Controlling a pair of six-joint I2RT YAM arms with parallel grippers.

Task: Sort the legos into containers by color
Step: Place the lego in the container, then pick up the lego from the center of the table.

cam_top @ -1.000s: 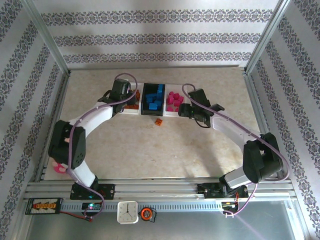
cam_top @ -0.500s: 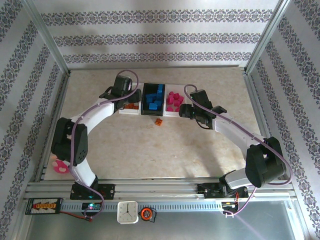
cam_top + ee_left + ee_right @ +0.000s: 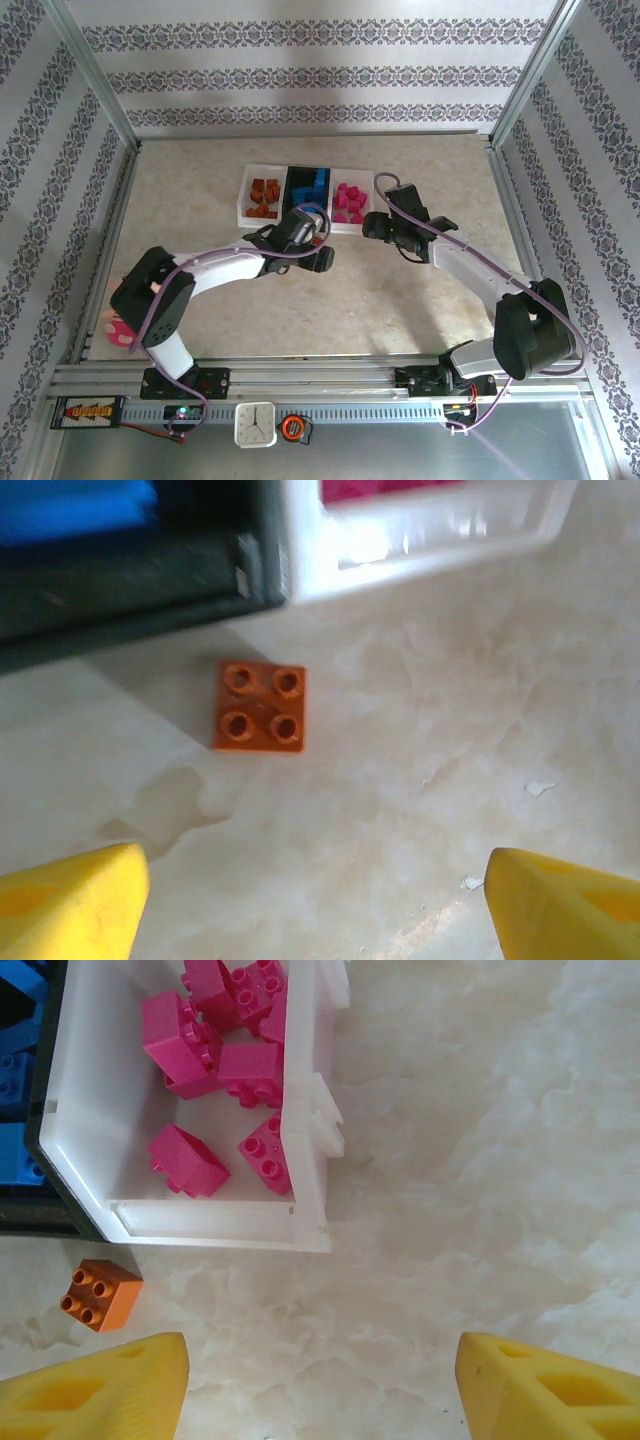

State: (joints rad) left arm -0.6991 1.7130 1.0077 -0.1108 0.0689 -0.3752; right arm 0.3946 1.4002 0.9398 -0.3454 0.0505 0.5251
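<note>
My left tool (image 3: 315, 908) spread, near lone orange brick (image 3: 260, 706) on counter (image 3: 430, 780). Brick looks light, rigid, slick; I'd pinch flat opposite sides. Right tool (image 3: 320, 1380) spread too.

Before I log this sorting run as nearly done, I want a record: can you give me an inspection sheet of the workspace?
Surface: marbled beige table, a few small white flecks.
Job's things: orange bricks in the left white bin; blue bricks in the black bin; pink bricks in the right white bin; one loose orange brick on the table in front of the bins.
Clutter: pink doll at the near left edge; clock on the front rail.
Grippers: left gripper open above the loose orange brick; right gripper open, empty.
Cables: purple cables along both arms.
Surroundings: patterned walls, aluminium frame.
</note>
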